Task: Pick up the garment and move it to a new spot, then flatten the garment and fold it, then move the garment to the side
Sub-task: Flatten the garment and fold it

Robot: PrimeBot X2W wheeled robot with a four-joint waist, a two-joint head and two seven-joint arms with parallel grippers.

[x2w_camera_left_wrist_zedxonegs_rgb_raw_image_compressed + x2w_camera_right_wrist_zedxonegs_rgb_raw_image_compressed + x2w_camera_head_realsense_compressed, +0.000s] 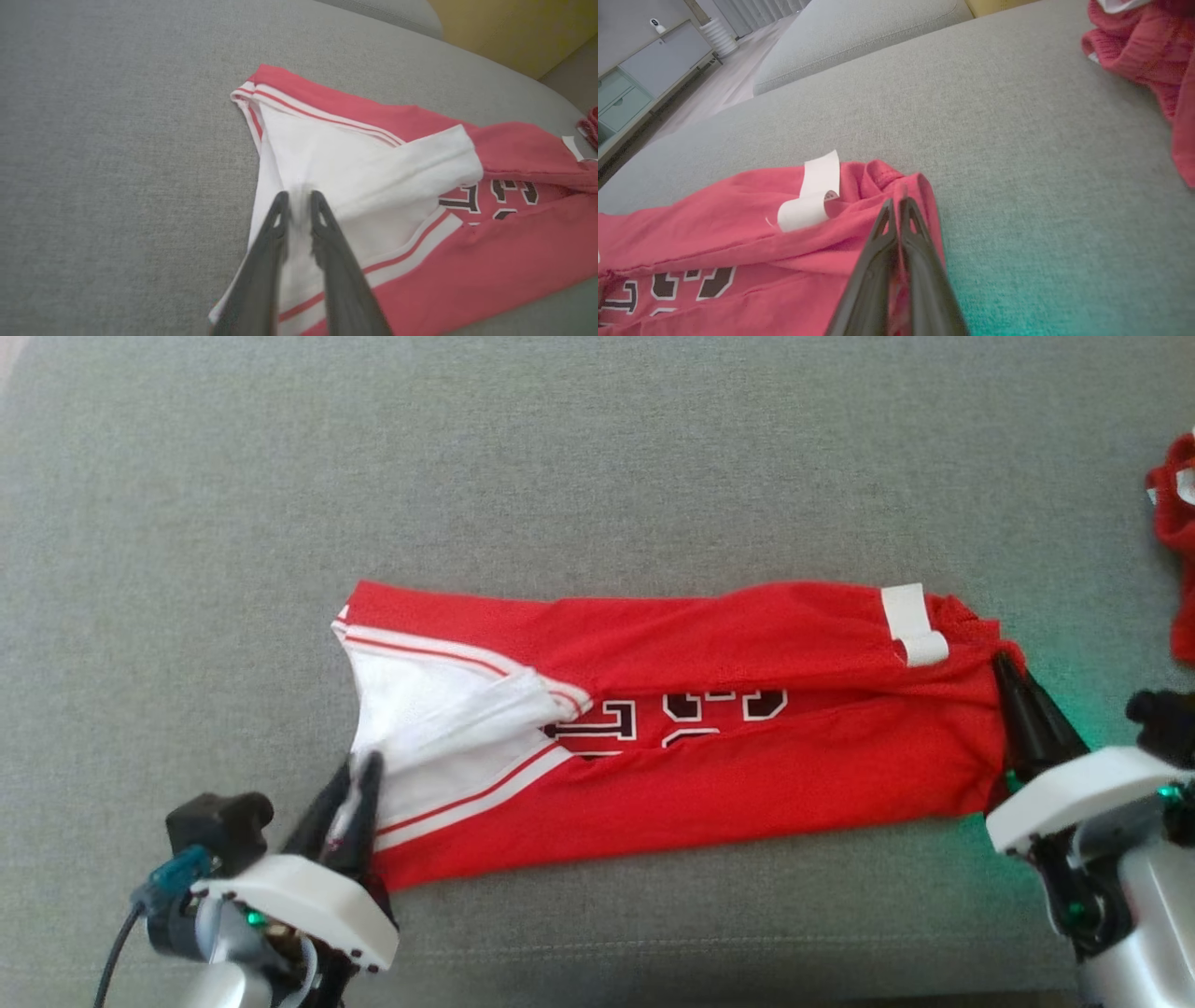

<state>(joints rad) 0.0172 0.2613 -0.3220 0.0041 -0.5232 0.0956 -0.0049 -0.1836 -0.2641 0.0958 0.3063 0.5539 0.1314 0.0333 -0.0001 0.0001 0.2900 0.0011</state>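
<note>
Head view first, from the left. The left gripper sits low at the left end of the garment, its two dark fingers drawn together on the edge of the white inner panel. A sliver of white cloth shows between the fingers. The left wrist view is blurred at the tips, but it shows that pinch too.

From there the garment, a red jersey with white trim and dark numerals, stretches away to the right as one long band on the grey sofa cushion. Both long sides are turned in toward the middle and leave a narrow slot where the numerals show. It lies nearly flat, with the left end gaping a little where the white lining opens. A white label sits near the right end.

At that end the right gripper has its fingers pressed tight together on a bunched bit of red hem. The right wrist view shows the cloth caught between the tips.

So the long axis runs straight across in front of the robot, from one gripper to the other, with each arm holding its own short end and neither nearer the middle. To my eye the coming fold turns on that. One end has to travel along the band toward the other, and whichever arm carries must lift its end cleanly without dragging the tucked sides open.

Far right, well apart, lies another red garment, crumpled.
</note>
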